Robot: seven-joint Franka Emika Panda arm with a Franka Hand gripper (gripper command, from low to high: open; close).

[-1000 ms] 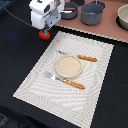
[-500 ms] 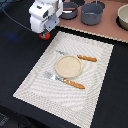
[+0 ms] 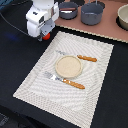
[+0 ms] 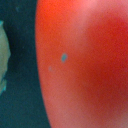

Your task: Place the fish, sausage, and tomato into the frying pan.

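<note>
Tomato (image 3: 46, 36) sits red beneath your white gripper (image 3: 44, 31) at the far corner of the woven placemat (image 3: 95, 85), on the exterior view's left. Your gripper's body covers most of the fruit, so you cannot tell from here how wide the jaws stand or whether they have hold of it. Behind, on the brown board (image 3: 112, 31), you see the frying pan (image 3: 68, 10) just beside the taller grey pot (image 3: 92, 13), with a pale bowl (image 3: 123, 16) at the exterior view's right edge. On the placemat, the tan plate (image 3: 67, 66) lies between a knife (image 3: 79, 56) and a fork (image 3: 64, 81), both orange-handled.

Your wrist view is nearly filled by the tomato (image 4: 85, 65), glossy red, with a small grey fleck on its skin. Dark cloth (image 4: 20, 100) shows beside it, and a pale greenish blur (image 4: 3, 55) at the frame's edge. That blur is one fingertip.
</note>
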